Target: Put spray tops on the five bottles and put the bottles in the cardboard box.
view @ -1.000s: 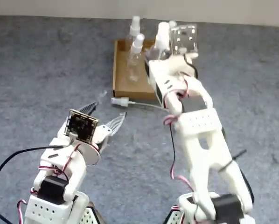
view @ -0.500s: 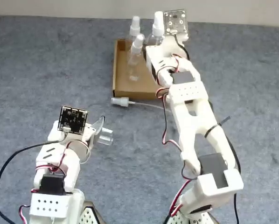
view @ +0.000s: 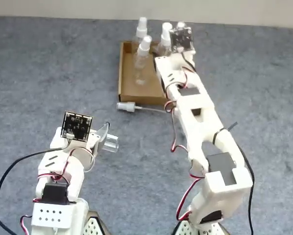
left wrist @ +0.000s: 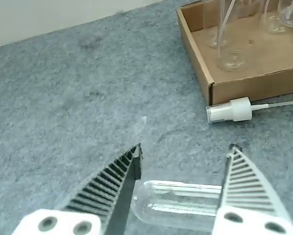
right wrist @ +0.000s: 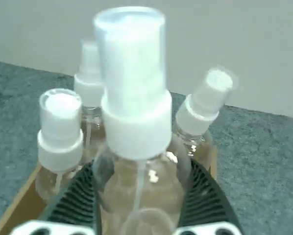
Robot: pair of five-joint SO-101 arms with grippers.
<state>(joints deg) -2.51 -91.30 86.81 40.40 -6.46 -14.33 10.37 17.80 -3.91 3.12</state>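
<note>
Looking far right, you have the right fingers [right wrist: 205, 200] clenched on a capped bottle [right wrist: 136, 122], upright at the far right of the cardboard box [view: 121, 73], close to three other capped bottles [right wrist: 61, 132]. At near left, your left fingers [left wrist: 107, 181] grasp an uncapped bottle [left wrist: 176, 203] lying sideways. A loose spray top [left wrist: 230, 110] lies on the worktop [view: 48, 58], just beside the box's near wall

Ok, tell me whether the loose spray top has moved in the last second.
No. The spray top lies in the same spot beside the cardboard box's near wall.
</note>
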